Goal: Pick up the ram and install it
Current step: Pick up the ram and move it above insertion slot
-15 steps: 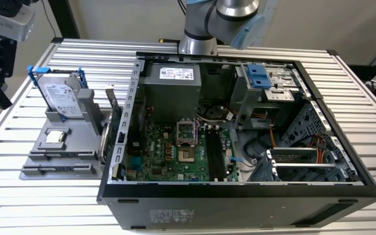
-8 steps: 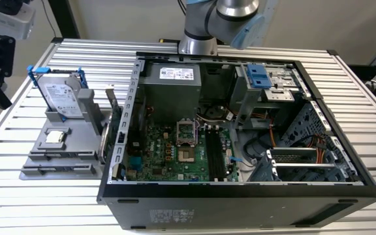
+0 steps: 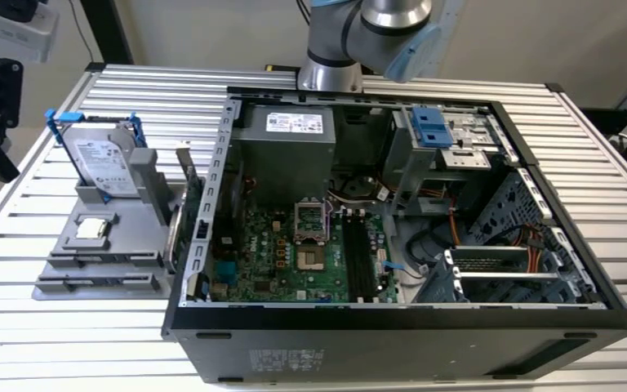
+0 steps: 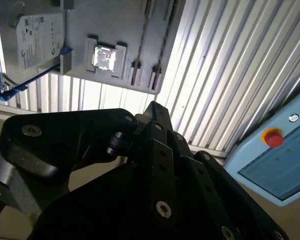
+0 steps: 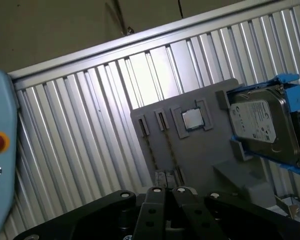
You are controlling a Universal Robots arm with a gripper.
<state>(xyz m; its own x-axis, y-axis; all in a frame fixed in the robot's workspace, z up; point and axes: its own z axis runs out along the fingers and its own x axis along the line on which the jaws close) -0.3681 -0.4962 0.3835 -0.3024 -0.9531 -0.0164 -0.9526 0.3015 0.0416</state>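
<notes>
The ram (image 5: pixel 151 150) shows as a thin dark strip, edge-on, standing in a slot of the grey holder (image 5: pixel 210 150); it also appears in the second wrist view (image 4: pixel 141 45) and the exterior view (image 3: pixel 104 260). My gripper (image 3: pixel 0 167) hangs at the exterior view's left, off the table edge and apart from the holder. In both wrist views its black linkages meet at one tip (image 4: pixel 152 107) (image 5: pixel 167 189), shut with nothing between them. The open computer case (image 3: pixel 199 245) lies at centre, its motherboard's black memory slots (image 3: pixel 358 261) facing up.
On the holder stand a silver hard drive in blue rails (image 3: pixel 107 159) and a small square chip (image 3: pixel 94 228). A card with a metal bracket (image 3: pixel 179 204) stands between holder and case. A light-blue pendant with a red button (image 4: pixel 273 137) lies on the slatted table.
</notes>
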